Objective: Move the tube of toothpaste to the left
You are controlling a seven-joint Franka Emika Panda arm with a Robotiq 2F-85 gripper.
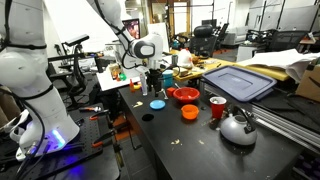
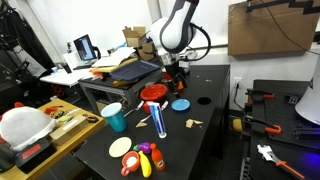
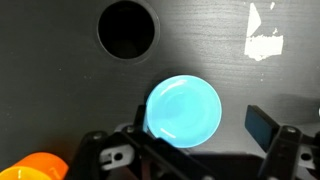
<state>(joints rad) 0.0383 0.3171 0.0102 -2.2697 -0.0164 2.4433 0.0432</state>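
The tube of toothpaste [image 2: 160, 121] is a slim whitish tube standing slightly tilted on the black table [image 2: 205, 135], in front of the red bowl [image 2: 152, 93]. I cannot make it out in the wrist view. My gripper [image 2: 176, 84] hangs over a light blue disc [image 2: 180, 104], well behind the tube. In the wrist view the gripper [image 3: 200, 128] is open and empty, its fingers on either side of the blue disc [image 3: 185, 108]. The gripper [image 1: 155, 88] also shows above the disc [image 1: 157, 103] in an exterior view.
On the table are a red bowl [image 1: 185, 96], an orange bowl [image 1: 189, 112], a red cup [image 1: 217, 107] and a steel kettle [image 1: 238, 127]. A round hole [image 3: 127, 28] lies near the disc. A teal cup [image 2: 113, 117], a cream plate [image 2: 120, 147] and toys [image 2: 146, 160] lie at one end.
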